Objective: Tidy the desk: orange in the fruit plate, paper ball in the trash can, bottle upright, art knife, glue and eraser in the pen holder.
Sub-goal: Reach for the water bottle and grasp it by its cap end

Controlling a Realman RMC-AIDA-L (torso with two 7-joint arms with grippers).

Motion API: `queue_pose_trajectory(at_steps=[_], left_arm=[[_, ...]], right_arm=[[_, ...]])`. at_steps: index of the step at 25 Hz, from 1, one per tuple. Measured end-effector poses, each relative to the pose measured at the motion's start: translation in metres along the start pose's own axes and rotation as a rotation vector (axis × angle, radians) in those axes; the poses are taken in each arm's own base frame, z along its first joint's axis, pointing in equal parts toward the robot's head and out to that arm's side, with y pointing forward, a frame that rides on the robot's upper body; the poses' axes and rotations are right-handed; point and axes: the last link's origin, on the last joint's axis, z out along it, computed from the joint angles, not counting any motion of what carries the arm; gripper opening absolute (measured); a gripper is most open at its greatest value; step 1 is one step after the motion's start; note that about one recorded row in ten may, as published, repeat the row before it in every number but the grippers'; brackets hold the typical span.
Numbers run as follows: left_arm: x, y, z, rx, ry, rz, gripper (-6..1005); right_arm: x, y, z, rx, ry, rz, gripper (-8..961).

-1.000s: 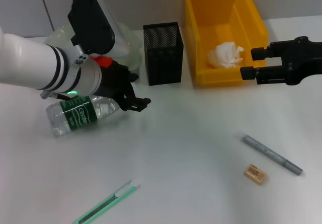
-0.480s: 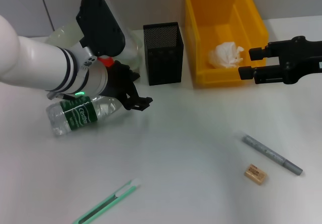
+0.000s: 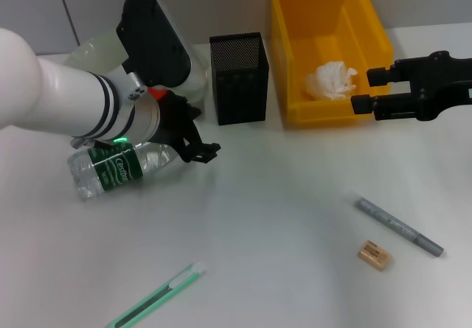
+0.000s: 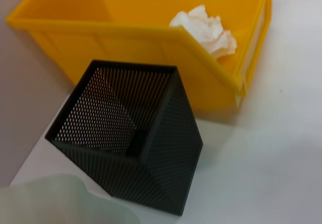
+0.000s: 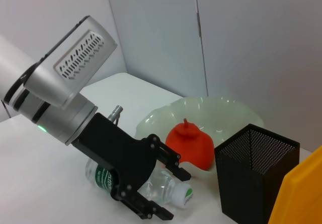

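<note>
At the far left of the desk (image 3: 280, 195) the bottle (image 3: 118, 167) lies on its side, its long axis running roughly from 8 o'clock at the base to 2 o'clock at the cap, so it has not yet been stood up. The left tool (image 3: 198, 145) sits right at the cap end, just above the neck, with its fingers spread apart and nothing between them; the right wrist view shows the two black fingers straddling the neck region without closing on it. This is the relation the next move hangs on, as I judge it: the bottle's neck lies at about 8 o'clock from the tool's tips, touching or nearly so, and the left arm is far nearer than the right.

Behind the bottle, at 12 o'clock from it, the fruit plate (image 5: 221, 114) already carries the orange (image 5: 188, 142). Low on the desk lies the art knife (image 3: 156, 295). Further right stands the pen holder (image 3: 239, 77), empty as far as the left wrist view shows, and beside it the trash can (image 3: 328, 48) with the paper ball (image 3: 331, 79) inside.

The right tool (image 3: 363, 91) hovers open at the bin's front corner, holding nothing. At 6 o'clock from it lie the glue (image 3: 399, 227) and the eraser (image 3: 373, 255), well apart from the holder.
</note>
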Motion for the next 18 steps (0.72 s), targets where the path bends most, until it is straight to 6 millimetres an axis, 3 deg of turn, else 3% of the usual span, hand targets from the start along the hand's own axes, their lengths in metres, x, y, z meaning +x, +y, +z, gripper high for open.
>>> queue_pose_trajectory(at_steps=[18], left_arm=[[-0.0009,0.0048,0.0059,0.046,-0.038,0.006,672]], right_arm=[[0.0019,-0.0006,0.0009,-0.004,0.001,0.003,651]])
